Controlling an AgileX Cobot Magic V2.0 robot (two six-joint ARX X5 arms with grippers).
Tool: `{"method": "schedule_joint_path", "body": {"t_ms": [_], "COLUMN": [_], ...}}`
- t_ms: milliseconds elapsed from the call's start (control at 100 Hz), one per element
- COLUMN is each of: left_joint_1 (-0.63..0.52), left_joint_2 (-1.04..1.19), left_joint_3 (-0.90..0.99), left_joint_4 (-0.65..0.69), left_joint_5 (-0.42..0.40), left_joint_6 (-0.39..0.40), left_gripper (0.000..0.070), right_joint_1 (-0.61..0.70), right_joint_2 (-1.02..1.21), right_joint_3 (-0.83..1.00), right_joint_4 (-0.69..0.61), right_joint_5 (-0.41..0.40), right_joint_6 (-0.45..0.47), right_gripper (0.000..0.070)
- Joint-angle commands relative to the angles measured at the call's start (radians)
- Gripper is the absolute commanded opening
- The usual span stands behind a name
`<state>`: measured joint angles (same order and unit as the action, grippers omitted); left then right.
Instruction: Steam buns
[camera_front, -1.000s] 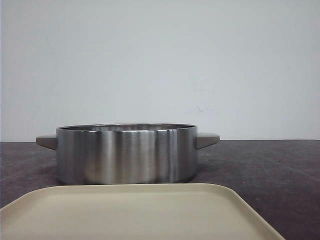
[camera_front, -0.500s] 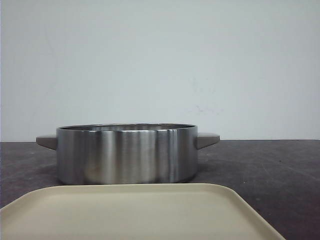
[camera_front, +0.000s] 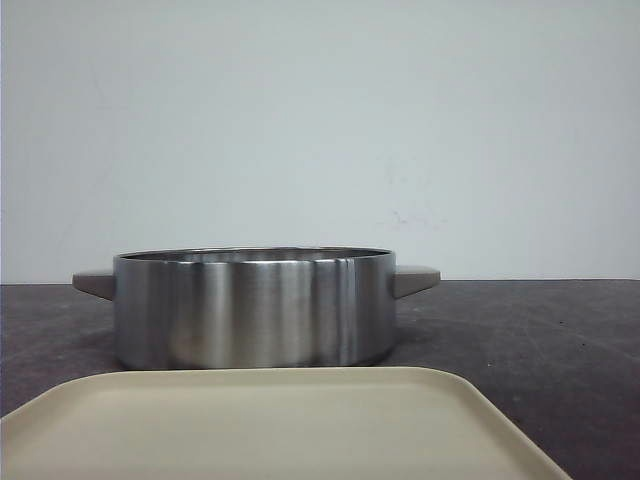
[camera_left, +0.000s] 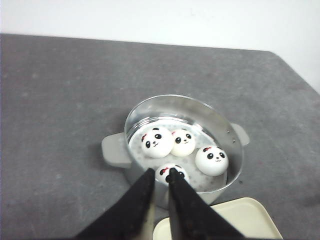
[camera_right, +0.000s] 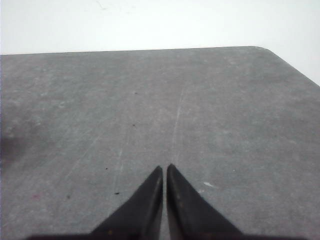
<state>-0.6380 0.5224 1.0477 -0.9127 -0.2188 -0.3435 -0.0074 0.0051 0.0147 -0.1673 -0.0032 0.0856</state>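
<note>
Crowding the pot (camera_left: 230, 131), buns (camera_left: 157, 142) (four) leave rim gaps.

I see four round white panda-face buns (camera_left: 184, 151) lying inside the shiny steel pot (camera_left: 227, 131) on my grey table. Three sit upright in a loose row; the fourth (camera_left: 170, 173) is partly hidden behind my left fingers.

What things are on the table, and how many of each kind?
Buns: 4, all inside the pot
Pot: 1
Tray: 1
Total: 6
</note>
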Motion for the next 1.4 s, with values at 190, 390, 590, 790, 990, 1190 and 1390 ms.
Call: {"method": "schedule_joint_path", "body": {"t_ms": [190, 390, 590, 790, 990, 1190, 1390], "left_joint_1": [0.122, 0.307, 0.407, 0.486, 0.589, 0.642, 0.646], "left_joint_2": [-0.138, -0.344, -0.445, -0.470, -0.475, -0.502, -0.513], "left_joint_3": [-0.214, -0.506, -0.723, -0.853, -0.950, -1.034, -1.034], "left_joint_4": [0.280, 0.570, 0.702, 0.714, 0.750, 0.836, 0.745], "left_joint_5": [0.236, 0.362, 0.362, 0.345, 0.323, 0.320, 0.193], "left_joint_6": [0.179, 0.204, 0.209, 0.261, 0.279, 0.272, 0.272], "left_gripper": [0.0000, 0.0000, 0.0000, 0.0000, 0.0000, 0.0000, 0.0000], "right_joint_1": [-0.002, -0.002, -0.002, -0.002, -0.002, -0.002, -0.002], "right_joint_2": [-0.002, -0.002, -0.002, -0.002, -0.002, -0.002, -0.002], "right_joint_3": [-0.003, -0.003, -0.003, -0.003, -0.003, -0.003, -0.003], "right_joint_4": [0.012, 0.011, 0.012, 0.012, 0.012, 0.011, 0.011], "right_joint_5": [0.003, 0.003, 0.003, 0.003, 0.003, 0.003, 0.003], "right_joint_6": [0.005, 0.005, 0.005, 0.005, 0.005, 0.005, 0.005], "right_gripper": [0.0006, 0.0006, 0.0006, 0.0006, 0.0006, 0.0006, 0.0006]}}
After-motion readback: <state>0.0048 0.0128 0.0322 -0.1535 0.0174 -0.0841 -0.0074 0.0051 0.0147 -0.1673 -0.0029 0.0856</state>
